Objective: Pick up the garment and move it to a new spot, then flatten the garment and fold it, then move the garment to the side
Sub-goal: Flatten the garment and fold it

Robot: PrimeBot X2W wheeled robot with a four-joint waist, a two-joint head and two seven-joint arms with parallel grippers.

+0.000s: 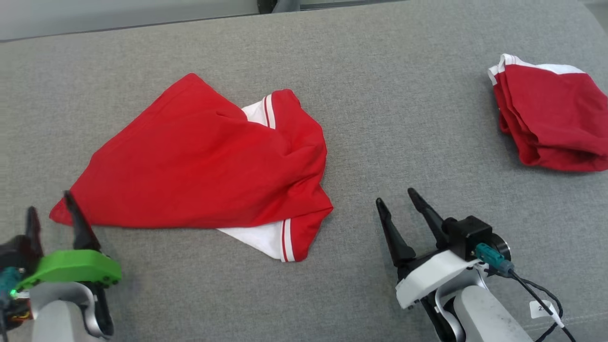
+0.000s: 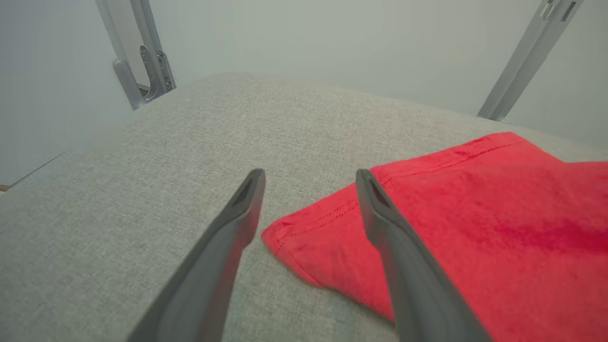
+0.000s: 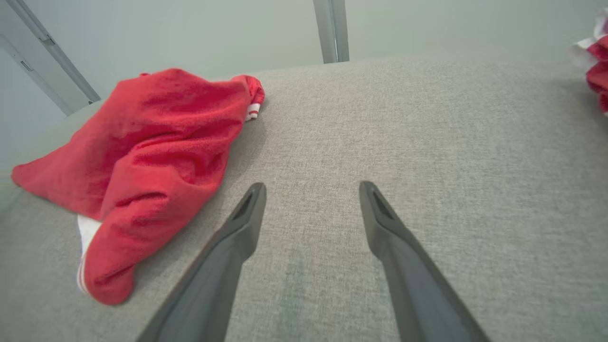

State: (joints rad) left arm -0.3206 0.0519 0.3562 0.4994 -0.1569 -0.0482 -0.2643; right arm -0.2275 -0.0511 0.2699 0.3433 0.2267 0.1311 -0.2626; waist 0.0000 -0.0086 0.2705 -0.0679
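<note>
Near the front left corner of the grey woven upholstered surface [image 1: 403, 95], the left gripper [image 2: 309, 175] hovers low with its two dark fingers spread apart and nothing clamped between them. The crumpled red jersey garment with white striped trim [image 1: 199, 161] lies left of the surface's centre. It is bunched and partly doubled over itself, with white panels showing at its near and far edges. Its pointed left corner reaches toward the front left corner of the surface and lies in the gap between the left fingers. In the left wrist view, the finger nearer the garment crosses over the hemmed cloth and the other is over bare upholstery. Whether either fingertip touches the cloth cannot be told. This placement suits a pinch on the corner, but the left gripper has just opened and let go of it.

The right gripper [image 1: 396, 197] is near the front edge, right of centre, with its fingers released and empty, apart from the garment's right side. A second red garment with white trim [image 1: 551, 118], folded, lies at the right edge, apparently set aside and well apart from both grippers.
</note>
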